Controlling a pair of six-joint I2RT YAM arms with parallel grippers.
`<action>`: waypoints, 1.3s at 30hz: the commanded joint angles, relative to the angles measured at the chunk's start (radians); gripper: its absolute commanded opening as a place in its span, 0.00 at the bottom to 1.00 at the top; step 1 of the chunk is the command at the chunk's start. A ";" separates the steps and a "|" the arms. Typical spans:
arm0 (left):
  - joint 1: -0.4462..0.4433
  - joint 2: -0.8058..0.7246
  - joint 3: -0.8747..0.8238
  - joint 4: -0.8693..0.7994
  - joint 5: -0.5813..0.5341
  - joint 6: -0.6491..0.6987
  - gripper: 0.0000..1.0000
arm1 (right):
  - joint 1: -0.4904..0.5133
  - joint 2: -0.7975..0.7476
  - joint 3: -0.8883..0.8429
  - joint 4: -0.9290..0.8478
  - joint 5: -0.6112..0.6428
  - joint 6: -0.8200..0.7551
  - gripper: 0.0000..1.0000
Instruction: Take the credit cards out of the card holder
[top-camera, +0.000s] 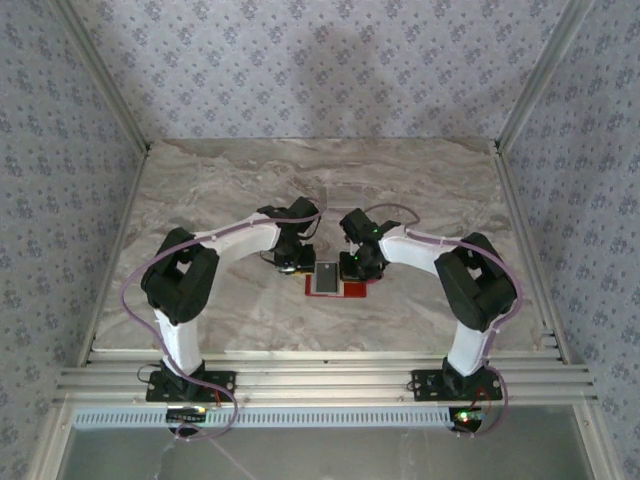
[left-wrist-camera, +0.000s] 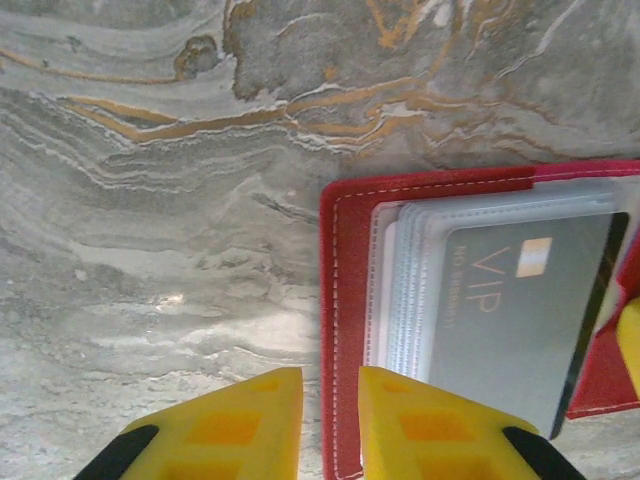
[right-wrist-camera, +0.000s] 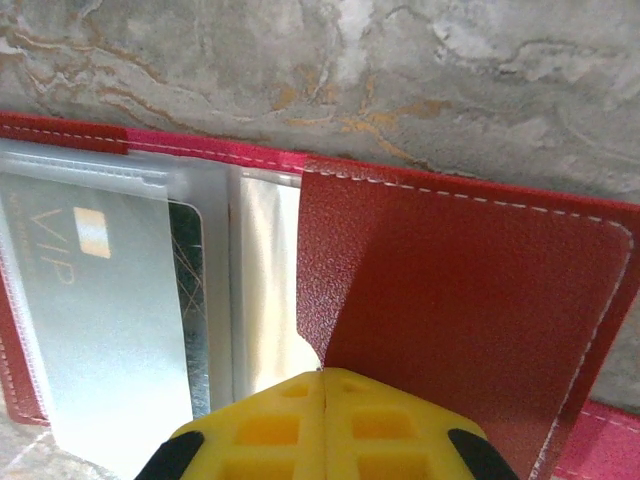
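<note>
The card holder (top-camera: 355, 290) is laid open and flat near the middle of the table (top-camera: 200, 190), between the two gripper heads. A grey credit card (left-wrist-camera: 520, 320) marked VIP, with a small gold chip and a dark band along one edge, is seen tucked inside it. The card is covered by a stack of clear sleeves (left-wrist-camera: 400, 290), so plastic lies over its face. The sleeves are bounded by the holder's stitched red border on the left arm's side.

On the other side a red flap (right-wrist-camera: 450, 300) of the holder is seen, and a shadow lies across it. The right gripper (right-wrist-camera: 324, 378) is closed with its yellow fingers pressed together. The flap's near corner appears to be pinched between them, though the contact itself is hidden by the fingertips. The left gripper (left-wrist-camera: 330, 385) is held just above the holder's outer edge. Its fingers are parted by a narrow gap, and nothing is gripped in it.

The table is finished in a grey marble pattern crossed by orange-brown veins. It is enclosed by walls (top-camera: 300, 60) papered in a small floral print, with metal posts (top-camera: 100, 70) at the corners. The arm bases are bolted to ribbed metal rails (top-camera: 320, 375) at the near edge, and pale cables (top-camera: 135, 275) are looped along both arms.
</note>
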 joint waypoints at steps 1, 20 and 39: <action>0.004 0.017 -0.015 -0.042 -0.042 0.008 0.21 | 0.009 0.045 0.008 -0.064 0.107 -0.034 0.07; 0.006 0.040 -0.065 0.007 0.021 0.016 0.17 | 0.029 0.016 0.063 -0.018 -0.051 -0.002 0.08; -0.008 0.008 -0.118 0.020 0.067 0.013 0.16 | 0.079 0.068 0.100 0.000 -0.095 0.003 0.08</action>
